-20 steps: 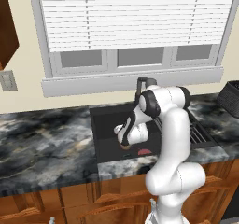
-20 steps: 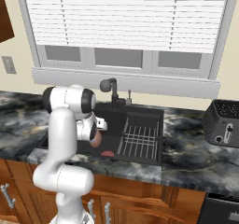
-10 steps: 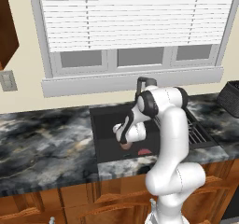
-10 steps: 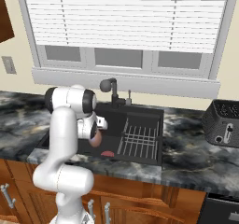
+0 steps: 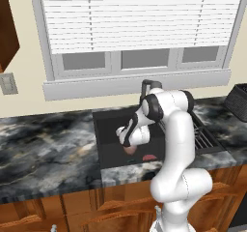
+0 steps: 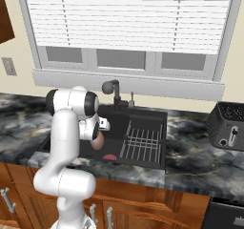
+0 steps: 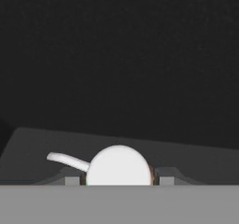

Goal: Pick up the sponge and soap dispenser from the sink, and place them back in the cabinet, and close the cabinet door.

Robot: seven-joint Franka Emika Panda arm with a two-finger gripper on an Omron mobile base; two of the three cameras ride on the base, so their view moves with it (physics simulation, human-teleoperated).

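A: Now, item one: where is the soap dispenser [image 7: 118,166]?

B: Between my fingers, down in the sink [image 5: 108,129]. My hand [image 7: 118,181] is closed on it, one finger [image 7: 71,180] pressed to either side just under the white pump top, the spout pointing off to one side.

A: Handling notes?

B: I judge it rigid, smooth and rounded, so likely slippery; liquid inside would put the weight low. A hold across the body below the pump, kept upright, looks safest. The pump itself is probably too frail to lift by.

A: Item two, the sponge [image 5: 148,157]?

B: Flat on the basin floor just beside my hand, toward the near wall. Probably soft, light, easy to pinch at the edges.
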